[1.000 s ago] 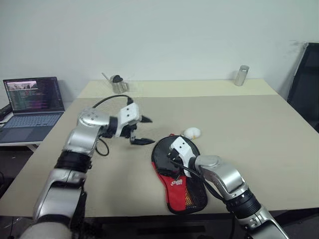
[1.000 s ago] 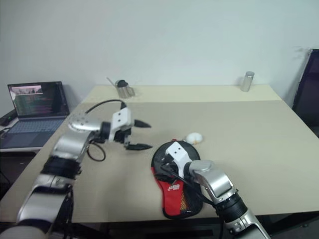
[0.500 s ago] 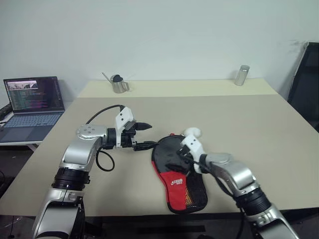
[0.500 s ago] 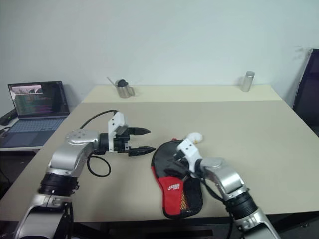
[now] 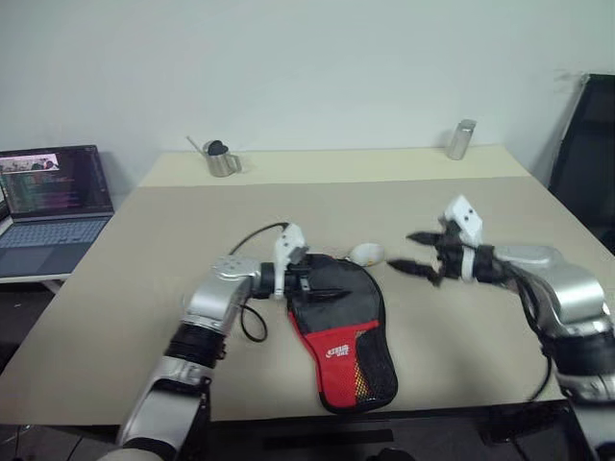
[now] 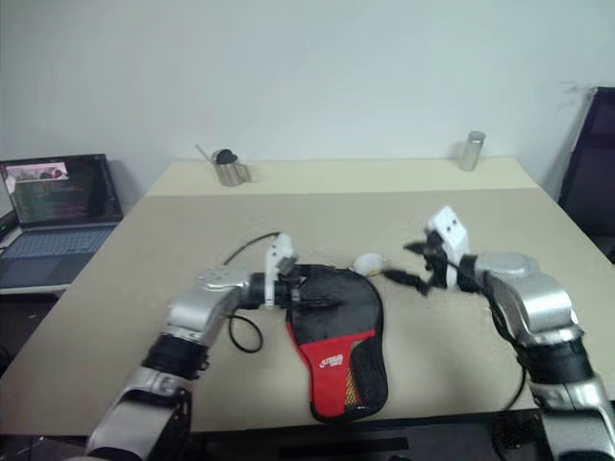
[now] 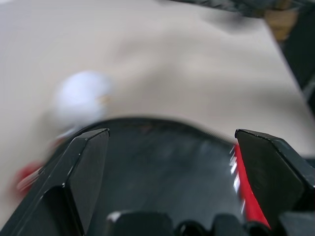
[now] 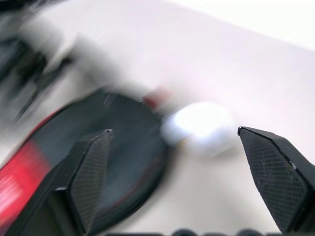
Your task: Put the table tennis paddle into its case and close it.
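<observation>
At the near edge of the beige rectangular table [image 5: 500, 317] lies the soft black fabric paddle-shaped case [image 5: 338, 331], its red panel with white lettering and black mesh pocket toward the robot, its round black end pointing to twelve o'clock. Whether the table tennis paddle sits inside it cannot be told — only the black upper surface shows. The left gripper [image 5: 325, 286] reaches in from nine o'clock with its two black fingers spread apart over the case's round end, holding nothing. Just beyond that end, at about one o'clock, rests a small white rounded object [image 5: 366, 254]. At three o'clock from the case, well apart from it, the right gripper [image 5: 415, 254] hangs above the table with its fingers wide — empty. Farther back stand a small metal cup [image 5: 224, 163] at eleven o'clock and a metal canister [image 5: 461, 140] at one o'clock; an open laptop [image 5: 50, 206] sits at ten o'clock beside the table.
</observation>
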Motion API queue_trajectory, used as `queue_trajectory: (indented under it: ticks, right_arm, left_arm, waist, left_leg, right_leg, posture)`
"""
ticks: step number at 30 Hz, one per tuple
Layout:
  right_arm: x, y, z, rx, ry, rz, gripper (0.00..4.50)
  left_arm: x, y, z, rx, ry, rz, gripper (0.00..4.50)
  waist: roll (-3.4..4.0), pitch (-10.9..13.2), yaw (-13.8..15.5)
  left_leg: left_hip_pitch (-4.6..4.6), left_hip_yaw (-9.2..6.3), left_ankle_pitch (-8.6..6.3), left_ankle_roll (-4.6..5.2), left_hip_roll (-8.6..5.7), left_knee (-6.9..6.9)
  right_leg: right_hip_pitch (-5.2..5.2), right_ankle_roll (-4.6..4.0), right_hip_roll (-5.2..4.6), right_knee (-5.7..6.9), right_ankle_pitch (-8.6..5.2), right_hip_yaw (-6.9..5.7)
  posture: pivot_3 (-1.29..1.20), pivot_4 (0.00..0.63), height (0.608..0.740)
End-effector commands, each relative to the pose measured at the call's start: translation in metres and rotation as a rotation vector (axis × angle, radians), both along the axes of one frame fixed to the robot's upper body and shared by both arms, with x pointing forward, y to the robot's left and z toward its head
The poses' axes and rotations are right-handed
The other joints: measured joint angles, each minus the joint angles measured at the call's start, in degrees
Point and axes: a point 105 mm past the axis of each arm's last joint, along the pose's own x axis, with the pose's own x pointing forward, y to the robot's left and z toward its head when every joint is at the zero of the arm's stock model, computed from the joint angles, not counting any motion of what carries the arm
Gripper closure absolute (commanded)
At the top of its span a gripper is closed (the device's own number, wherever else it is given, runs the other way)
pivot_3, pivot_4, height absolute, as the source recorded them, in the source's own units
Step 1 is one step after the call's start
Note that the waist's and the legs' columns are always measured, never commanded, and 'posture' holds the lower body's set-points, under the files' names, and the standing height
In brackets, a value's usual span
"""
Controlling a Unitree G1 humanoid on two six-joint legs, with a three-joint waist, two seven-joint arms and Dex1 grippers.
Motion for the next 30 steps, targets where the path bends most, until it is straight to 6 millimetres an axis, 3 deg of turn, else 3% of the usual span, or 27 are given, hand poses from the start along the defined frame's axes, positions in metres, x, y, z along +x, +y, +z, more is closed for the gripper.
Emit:
queue_trajectory:
  ticks: [1, 6, 9, 15, 25, 28, 30]
  right_arm:
    - [0.032, -0.008, 0.012, 0.102, -0.041, -0.157, 0.00]
    - [0.062, 0.006, -0.004, 0.185, 0.026, -0.267, 0.00]
    - [0.070, 0.022, -0.021, 0.215, 0.098, -0.276, 0.00]
    - [0.071, 0.058, -0.049, 0.209, 0.196, -0.224, 0.00]
    - [0.069, 0.063, -0.080, 0.191, 0.323, -0.259, 0.00]
    - [0.070, 0.065, -0.080, 0.204, 0.321, -0.260, 0.58]
    - [0.071, 0.065, -0.078, 0.211, 0.315, -0.268, 1.27]
  left_arm:
    - [0.005, -0.002, -0.016, 0.052, -0.014, 0.047, 0.04]
    - [0.014, 0.009, -0.047, 0.144, -0.001, 0.162, 0.04]
    - [0.012, 0.017, -0.058, 0.169, -0.006, 0.198, 0.04]
    - [0.009, 0.026, -0.061, 0.160, 0.000, 0.254, 0.04]
    - [0.011, 0.036, -0.060, 0.179, -0.031, 0.333, 0.04]
    - [0.011, 0.037, -0.058, 0.177, -0.035, 0.332, 0.00]
    - [0.012, 0.038, -0.059, 0.183, -0.039, 0.336, 0.00]
  waist:
    - [0.00, 0.0, 0.0]
    - [0.01, 0.0, 0.1]
    - [0.05, 0.0, 0.2]
    - [0.14, -0.1, -0.1]
    - [0.22, -0.2, -0.1]
    - [0.25, -0.2, -0.1]
    - [0.25, -0.2, -0.1]
  left_leg:
    - [-0.03, -0.02, 0.02, -0.04, 0.02, -0.04]
    - [-0.09, -0.02, 0.06, -0.10, 0.05, -0.11]
    - [-0.10, 0.00, 0.06, -0.10, -0.05, -0.06]
    - [-0.04, -0.01, 0.06, -0.10, 0.02, -0.08]
    - [-0.01, -0.02, 0.07, -0.11, 0.01, -0.04]
    - [0.03, -0.02, 0.07, -0.12, 0.02, -0.04]
    - [0.03, -0.02, 0.07, -0.13, 0.02, -0.04]
  right_leg:
    - [-0.07, -0.05, 0.01, 0.02, 0.02, -0.01]
    - [-0.19, -0.15, 0.02, 0.05, 0.00, 0.01]
    - [-0.18, -0.15, -0.06, 0.03, 0.01, 0.06]
    - [-0.17, -0.16, 0.00, 0.12, 0.00, 0.05]
    - [-0.15, -0.19, 0.00, 0.19, 0.03, 0.05]
    - [-0.12, -0.21, 0.01, 0.21, 0.04, 0.05]
    - [-0.12, -0.21, 0.02, 0.22, 0.04, 0.05]
  posture:
    - [0.00, 0.150, 0.740]
    - [0.00, 0.150, 0.740]
    - [0.00, 0.150, 0.740]
    - [0.00, 0.150, 0.740]
    - [0.00, 0.150, 0.740]
    - [0.00, 0.150, 0.740]
    - [0.00, 0.150, 0.740]
